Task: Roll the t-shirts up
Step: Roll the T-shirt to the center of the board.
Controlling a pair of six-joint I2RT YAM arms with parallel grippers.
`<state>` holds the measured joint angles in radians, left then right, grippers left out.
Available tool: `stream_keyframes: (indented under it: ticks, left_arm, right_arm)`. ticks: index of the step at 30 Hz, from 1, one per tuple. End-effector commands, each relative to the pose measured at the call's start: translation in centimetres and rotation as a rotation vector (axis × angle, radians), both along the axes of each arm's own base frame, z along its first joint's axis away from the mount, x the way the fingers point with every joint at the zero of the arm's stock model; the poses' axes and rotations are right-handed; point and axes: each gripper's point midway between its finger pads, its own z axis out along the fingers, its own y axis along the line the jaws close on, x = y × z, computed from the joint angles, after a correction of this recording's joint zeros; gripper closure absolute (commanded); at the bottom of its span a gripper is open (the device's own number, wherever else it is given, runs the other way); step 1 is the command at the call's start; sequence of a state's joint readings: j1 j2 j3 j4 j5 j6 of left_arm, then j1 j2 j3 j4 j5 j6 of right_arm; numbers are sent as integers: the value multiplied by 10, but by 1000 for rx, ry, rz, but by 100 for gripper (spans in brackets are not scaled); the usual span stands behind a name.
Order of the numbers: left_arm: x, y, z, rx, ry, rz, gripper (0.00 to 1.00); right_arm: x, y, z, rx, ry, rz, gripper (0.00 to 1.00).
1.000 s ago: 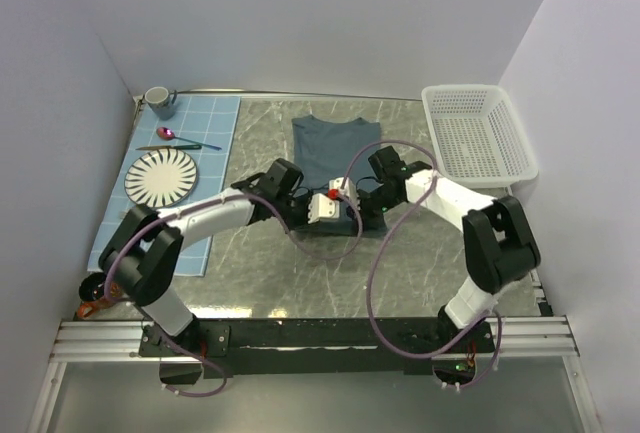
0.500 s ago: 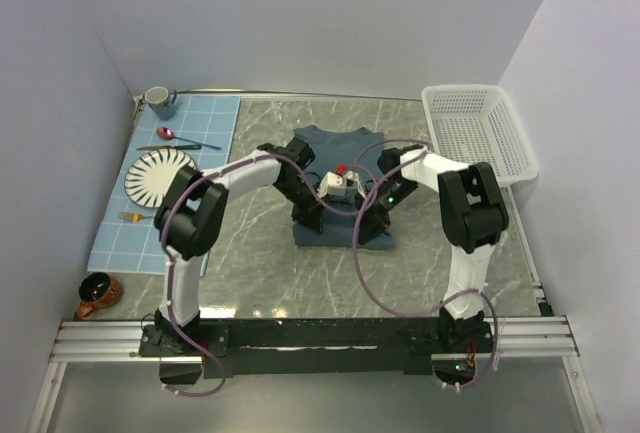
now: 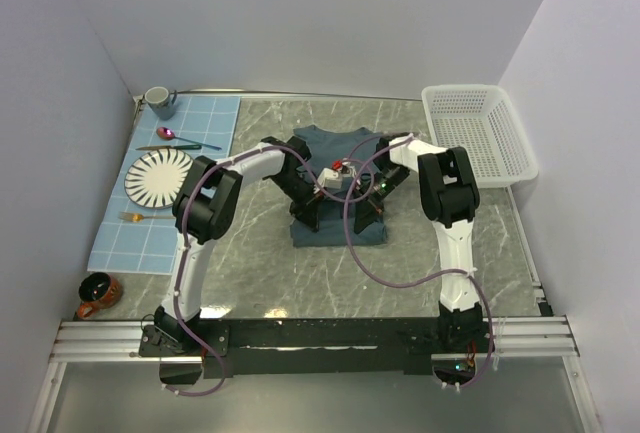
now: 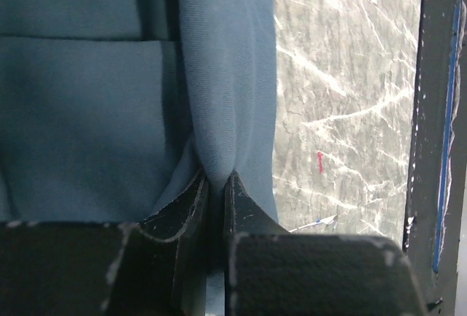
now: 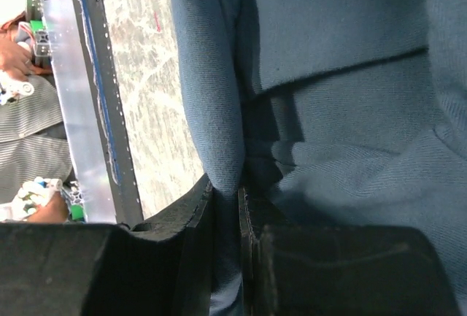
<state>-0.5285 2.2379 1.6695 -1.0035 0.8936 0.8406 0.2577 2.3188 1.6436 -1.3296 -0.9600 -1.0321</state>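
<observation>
The t-shirt (image 3: 332, 145) lies in the middle of the marble table (image 3: 250, 258), with the collar to the far side. Its near part seems doubled over. The left gripper (image 4: 217, 177) pinches a fold of cloth at the left edge of the t-shirt, with its jaws pressed nearly together on the fabric. The right gripper (image 5: 226, 188) pinches a similar fold at the right edge.

I judge the rolling is at its early part, with the near end being carried toward the collar. The next move needs both arms to travel together and at equal height, so the roll stays straight and the cloth does not slip out.

Far to the left of the t-shirt stand a brown mug (image 3: 97, 293), nearer, and a grey mug (image 3: 157, 101) on the placemat (image 3: 215, 118), farther. I cannot tell what is inside them. To the right of the t-shirt is a white basket (image 3: 478, 138), and I see nothing in it.
</observation>
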Motion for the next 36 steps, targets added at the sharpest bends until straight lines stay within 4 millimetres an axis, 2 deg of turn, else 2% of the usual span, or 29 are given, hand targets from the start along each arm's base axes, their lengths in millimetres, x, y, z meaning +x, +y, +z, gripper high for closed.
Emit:
stream_keyframes:
  ticks: [1, 5, 11, 14, 15, 17, 18, 19, 20, 21, 22, 23, 24, 25, 26, 27, 28, 29, 30, 31, 34, 36]
  left_arm:
    - [14, 33, -18, 132, 11, 94, 87]
    - [32, 26, -17, 130, -14, 132, 85]
    - [32, 27, -28, 166, 24, 115, 84]
    - [31, 28, -31, 185, 19, 105, 84]
    - [31, 29, -31, 186, 16, 104, 84]
    - [29, 29, -32, 190, 21, 100, 83]
    - [28, 29, -32, 188, 24, 95, 83]
    - [28, 29, -32, 193, 24, 95, 83]
    - [30, 29, -33, 196, 26, 97, 83]
    - [29, 29, -33, 198, 29, 94, 83]
    - [28, 29, -34, 201, 35, 92, 83]
    - [28, 29, -35, 204, 39, 95, 83]
    - [28, 29, -35, 203, 38, 96, 83]
    - [28, 28, -34, 202, 36, 94, 83]
    - [27, 28, -34, 206, 36, 91, 83]
    - [26, 26, -33, 206, 35, 87, 83]
    - [27, 26, -33, 210, 30, 85, 83]
    - [27, 25, -34, 214, 27, 79, 83]
    - [23, 23, -33, 221, 34, 65, 83]
    - [23, 21, -33, 226, 39, 66, 83]
    - [20, 16, -36, 231, 60, 64, 83]
    - [19, 14, -41, 237, 62, 60, 83]
  right_arm:
    - [-13, -36, -4, -126, 88, 26, 85]
    - [-13, -42, -6, -126, 76, -7, 76]
    - [4, -55, -4, -120, -19, -130, 61]
    - [20, -64, 15, -66, -106, -217, 54]
    - [33, -66, 31, -33, -212, -247, 53]
    - [33, -77, 40, -41, -283, -296, 49]
    - [46, -84, 57, -61, -447, -300, 48]
    - [33, -87, 51, -81, -471, -304, 46]
    - [33, -90, 54, -94, -544, -305, 45]
    - [47, -91, 81, -80, -752, -311, 39]
    - [30, -97, 64, -128, -785, -290, 36]
    - [27, -94, 66, -133, -863, -264, 34]
    - [34, -81, 90, -100, -1052, -229, 32]
    - [20, -80, 72, -131, -1096, -178, 30]
    - [15, -73, 74, -117, -1167, -137, 30]
    - [16, -52, 98, -50, -1338, -85, 30]
    - [0, -48, 80, -37, -1379, -18, 29]
    - [-4, -43, 80, -22, -1444, 15, 27]
    - [-7, -24, 98, 53, -1586, 66, 25]
    - [-20, -23, 79, 58, -1578, 106, 25]
    - [-30, -7, 71, 92, -1635, 184, 25]
    - [-27, -3, 69, 92, -1668, 190, 25]
